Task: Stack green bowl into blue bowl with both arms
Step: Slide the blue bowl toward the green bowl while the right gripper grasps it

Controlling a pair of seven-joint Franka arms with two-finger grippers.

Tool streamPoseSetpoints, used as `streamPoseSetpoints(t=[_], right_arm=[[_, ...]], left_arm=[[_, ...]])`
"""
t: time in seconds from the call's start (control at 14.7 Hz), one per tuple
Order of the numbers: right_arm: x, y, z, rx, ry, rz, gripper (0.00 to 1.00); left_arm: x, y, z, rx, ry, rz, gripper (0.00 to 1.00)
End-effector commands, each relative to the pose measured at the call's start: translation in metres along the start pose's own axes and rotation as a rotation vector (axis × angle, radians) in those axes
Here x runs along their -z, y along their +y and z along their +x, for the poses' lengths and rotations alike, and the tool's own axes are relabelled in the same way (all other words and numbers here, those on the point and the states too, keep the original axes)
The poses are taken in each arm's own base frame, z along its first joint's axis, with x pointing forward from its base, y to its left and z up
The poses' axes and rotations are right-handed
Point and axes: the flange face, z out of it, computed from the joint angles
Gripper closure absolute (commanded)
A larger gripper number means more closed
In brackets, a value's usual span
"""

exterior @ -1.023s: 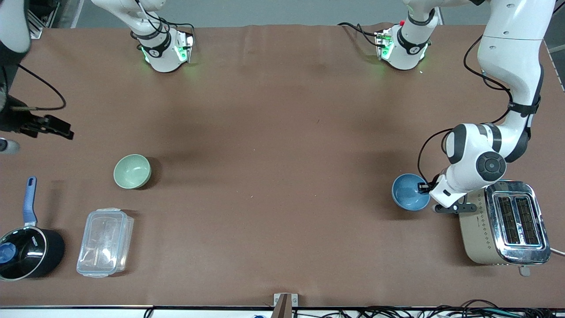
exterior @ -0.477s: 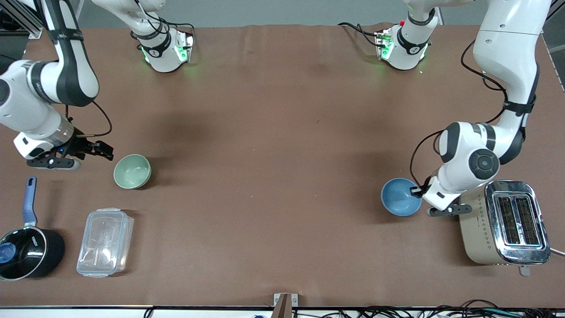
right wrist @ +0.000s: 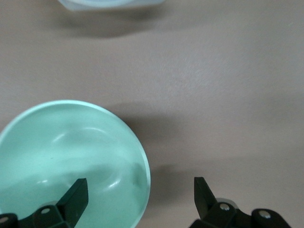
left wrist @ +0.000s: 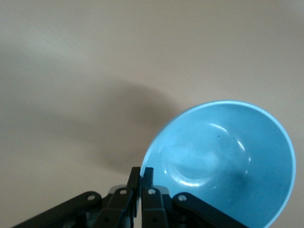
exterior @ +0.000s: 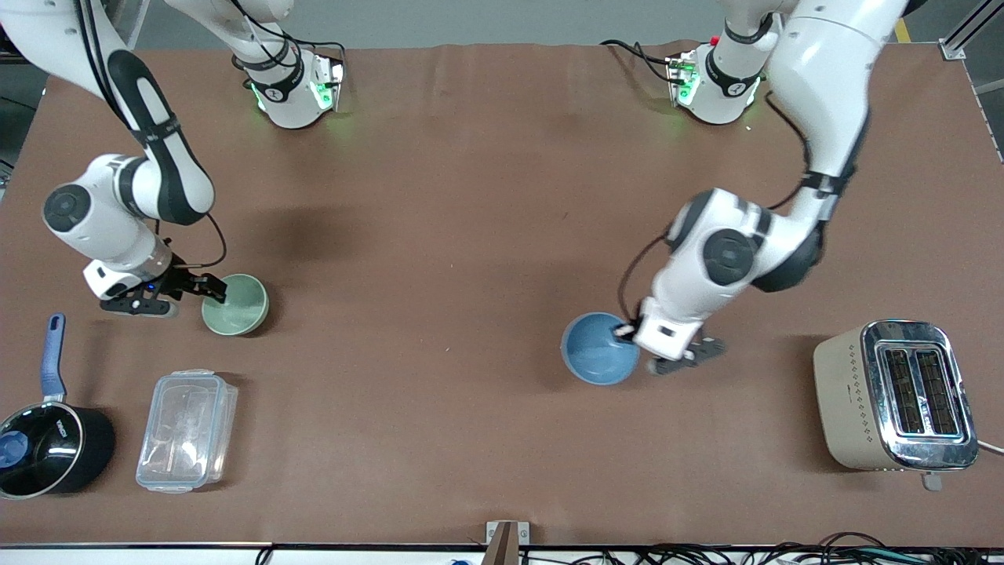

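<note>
The green bowl (exterior: 237, 305) sits upright on the table toward the right arm's end. My right gripper (exterior: 213, 291) is open at its rim. In the right wrist view one finger is over the inside of the green bowl (right wrist: 66, 156) and the other is outside it, so my right gripper (right wrist: 140, 186) straddles the rim. My left gripper (exterior: 627, 333) is shut on the rim of the blue bowl (exterior: 598, 359) and holds it tilted, over the table between its middle and the toaster. The left wrist view shows the blue bowl (left wrist: 228, 161) pinched by my left gripper (left wrist: 141, 174), with its shadow on the table.
A silver and beige toaster (exterior: 894, 396) stands toward the left arm's end. A clear plastic container (exterior: 187, 430) and a black saucepan (exterior: 49, 449) with a blue handle lie nearer the front camera than the green bowl. The container's edge also shows in the right wrist view (right wrist: 109, 2).
My left arm has carried the blue bowl away from the toaster toward the table's middle. My right arm has swung in from the table's end and brought its open gripper to the green bowl's rim.
</note>
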Motion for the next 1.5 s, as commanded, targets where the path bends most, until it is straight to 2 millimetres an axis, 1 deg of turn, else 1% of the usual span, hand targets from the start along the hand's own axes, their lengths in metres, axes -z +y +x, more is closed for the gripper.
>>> streamPoseSetpoints(t=[0.0, 0.07, 0.14, 0.2, 0.27, 0.41, 0.48, 0.55, 0.61, 0.68, 0.75, 0.82, 0.89, 0.95, 1.02, 1.09, 1.16, 1.23, 1.3, 1.36, 1.43], right_arm=[[-0.004, 0.003, -0.006, 0.003, -0.003, 0.001, 0.19], [-0.01, 0.001, -0.008, 0.005, -0.01, 0.002, 0.35], [-0.012, 0.001, -0.008, 0.006, -0.012, 0.002, 0.6], [-0.012, 0.001, -0.008, 0.005, -0.013, 0.003, 0.89], [-0.012, 0.001, -0.008, 0.0, -0.013, 0.003, 1.0], [-0.009, 0.002, -0.006, -0.006, -0.016, 0.003, 1.0], [-0.006, 0.0, -0.006, -0.005, -0.022, 0.004, 1.0], [0.002, -0.002, -0.002, 0.002, -0.037, 0.005, 1.0], [0.014, -0.002, 0.004, 0.003, -0.06, 0.006, 1.0], [0.034, -0.004, 0.011, 0.005, -0.092, 0.008, 1.0], [0.055, -0.007, 0.017, 0.006, -0.117, 0.011, 1.0], [0.074, -0.013, 0.023, 0.011, -0.142, 0.017, 1.0], [0.093, -0.018, 0.03, 0.006, -0.165, 0.019, 1.0], [0.112, -0.028, 0.034, -0.015, -0.195, 0.026, 1.0], [0.13, -0.048, 0.037, -0.037, -0.22, 0.062, 1.0], [0.145, -0.073, 0.039, -0.06, -0.27, 0.102, 1.0], [0.158, -0.098, 0.041, -0.101, -0.31, 0.135, 1.0], [0.167, -0.128, 0.04, -0.155, -0.334, 0.152, 1.0], [0.173, -0.161, 0.037, -0.193, -0.344, 0.143, 1.0], [0.176, -0.201, 0.03, -0.217, -0.345, 0.126, 1.0], [0.183, -0.235, 0.026, -0.242, -0.332, 0.115, 1.0]], left_arm=[[-0.029, 0.046, -0.036, 0.047, -0.025, 0.015, 1.0], [-0.037, 0.058, -0.05, 0.052, -0.031, 0.017, 1.0], [-0.045, 0.067, -0.063, 0.055, -0.037, 0.02, 1.0], [-0.052, 0.074, -0.074, 0.055, -0.044, 0.023, 1.0], [-0.058, 0.084, -0.083, 0.055, -0.045, 0.014, 1.0], [-0.071, 0.102, -0.105, 0.063, -0.05, 0.003, 1.0], [-0.079, 0.108, -0.11, 0.076, -0.05, -0.011, 1.0], [-0.087, 0.111, -0.113, 0.091, -0.049, -0.023, 1.0], [-0.094, 0.115, -0.118, 0.094, -0.048, -0.037, 0.99], [-0.096, 0.116, -0.12, 0.093, -0.045, -0.047, 0.96], [-0.096, 0.117, -0.121, 0.092, -0.044, -0.048, 0.84], [-0.096, 0.116, -0.12, 0.093, -0.043, -0.047, 0.67], [-0.095, 0.116, -0.119, 0.093, -0.04, -0.048, 0.36], [-0.093, 0.115, -0.116, 0.095, -0.034, -0.045, 0.28], [-0.09, 0.115, -0.115, 0.096, -0.03, -0.048, 0.12], [-0.084, 0.116, -0.114, 0.095, -0.022, -0.054, 0.0], [-0.073, 0.118, -0.111, 0.093, -0.012, -0.062, 0.0], [-0.058, 0.117, -0.104, 0.097, 0.001, -0.075, 0.0], [-0.043, 0.117, -0.101, 0.097, 0.012, -0.077, 0.0], [-0.028, 0.114, -0.097, 0.095, 0.017, -0.045, 0.0], [-0.007, 0.113, -0.092, 0.099, 0.027, -0.034, 0.0]])
